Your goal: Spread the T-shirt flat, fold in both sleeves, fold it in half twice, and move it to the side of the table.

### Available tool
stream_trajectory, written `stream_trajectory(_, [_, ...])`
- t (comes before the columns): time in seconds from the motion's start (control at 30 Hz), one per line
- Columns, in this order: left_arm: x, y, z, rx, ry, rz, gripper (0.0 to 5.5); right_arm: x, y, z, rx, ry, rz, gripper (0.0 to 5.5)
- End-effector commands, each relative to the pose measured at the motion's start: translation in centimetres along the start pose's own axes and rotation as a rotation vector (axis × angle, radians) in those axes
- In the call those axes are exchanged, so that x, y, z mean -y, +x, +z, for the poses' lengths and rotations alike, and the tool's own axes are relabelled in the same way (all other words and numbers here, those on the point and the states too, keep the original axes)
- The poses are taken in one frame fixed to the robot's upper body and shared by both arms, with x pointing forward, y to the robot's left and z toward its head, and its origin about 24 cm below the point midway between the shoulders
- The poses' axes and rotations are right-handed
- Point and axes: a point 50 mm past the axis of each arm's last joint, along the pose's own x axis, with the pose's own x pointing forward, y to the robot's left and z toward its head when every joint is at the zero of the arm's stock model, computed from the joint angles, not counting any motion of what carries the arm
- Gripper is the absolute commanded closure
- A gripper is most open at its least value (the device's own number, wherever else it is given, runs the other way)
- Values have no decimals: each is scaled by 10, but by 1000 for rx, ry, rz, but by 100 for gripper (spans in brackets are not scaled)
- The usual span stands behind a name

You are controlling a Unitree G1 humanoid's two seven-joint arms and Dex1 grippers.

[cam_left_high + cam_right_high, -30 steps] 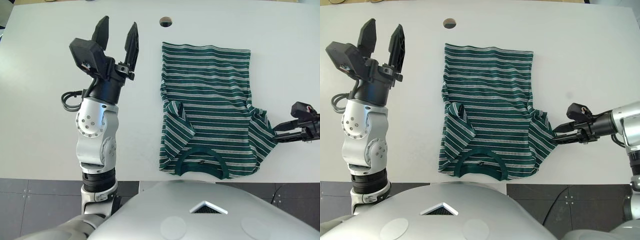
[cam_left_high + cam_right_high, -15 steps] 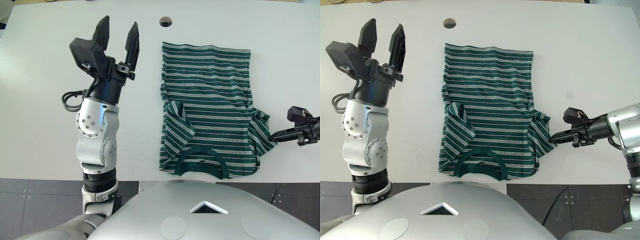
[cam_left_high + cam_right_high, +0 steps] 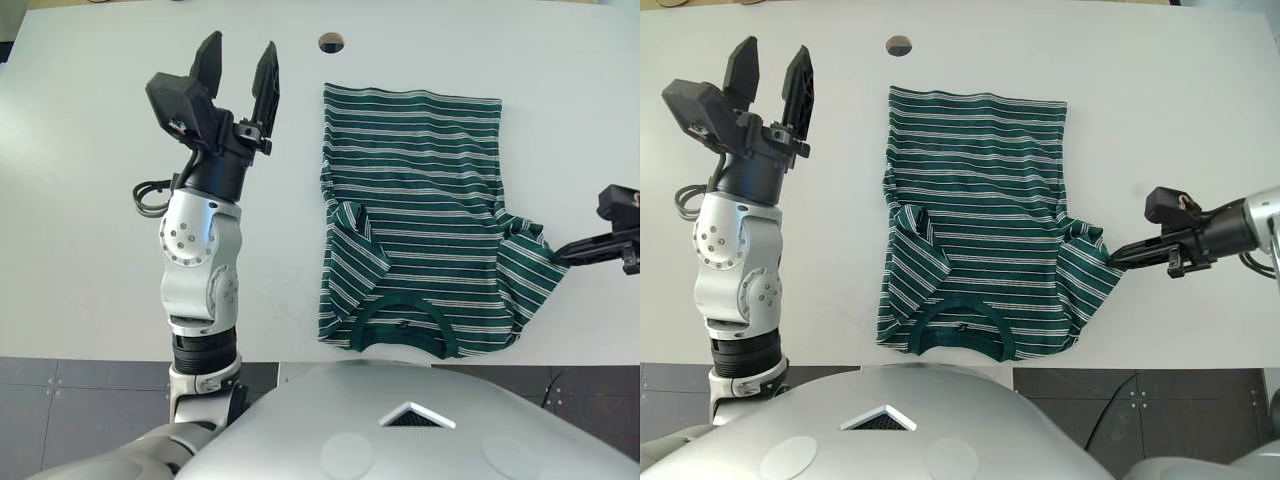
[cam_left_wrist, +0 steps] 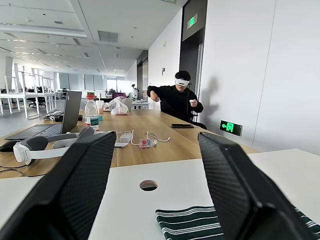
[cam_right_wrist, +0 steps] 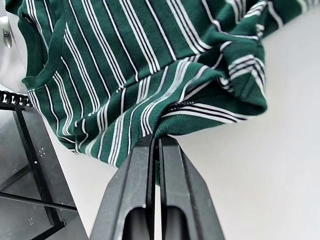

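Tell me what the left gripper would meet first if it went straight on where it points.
Likely nothing near: the left gripper, open, points over the white table toward its far edge, beside the T-shirt. Its height is unclear.

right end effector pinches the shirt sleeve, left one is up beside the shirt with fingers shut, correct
No: the left end effector is open, fingers spread wide in the left wrist view. The rest stands: it is up beside the T-shirt and the right end effector pinches the sleeve.

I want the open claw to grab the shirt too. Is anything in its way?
No, nothing visible is. Just table surface lies between the open left gripper and the T-shirt.
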Motion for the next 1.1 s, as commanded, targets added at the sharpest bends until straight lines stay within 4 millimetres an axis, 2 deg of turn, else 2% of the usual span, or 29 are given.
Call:
stream_trajectory(0.03, [5,5,10,20,11,0,243,-3,-12,13,2,-46,-11,539])
stream_trajectory(0.17, [8,8,16,22,8,-1,243,-10,-11,24,27,-80,19,539])
stream_trajectory(0.37, [8,10,17,23,-1,14,243,-21,0,52,118,-144,63,539])
stream_trajectory(0.8, [-2,3,3,12,-39,44,243,-20,44,65,162,-173,91,539])
stream_trajectory(1.0, [2,2,5,21,-44,26,243,-20,57,73,204,-162,93,539])
stream_trajectory(1.1, [4,0,5,12,-34,-10,243,-18,61,74,199,-161,71,483])
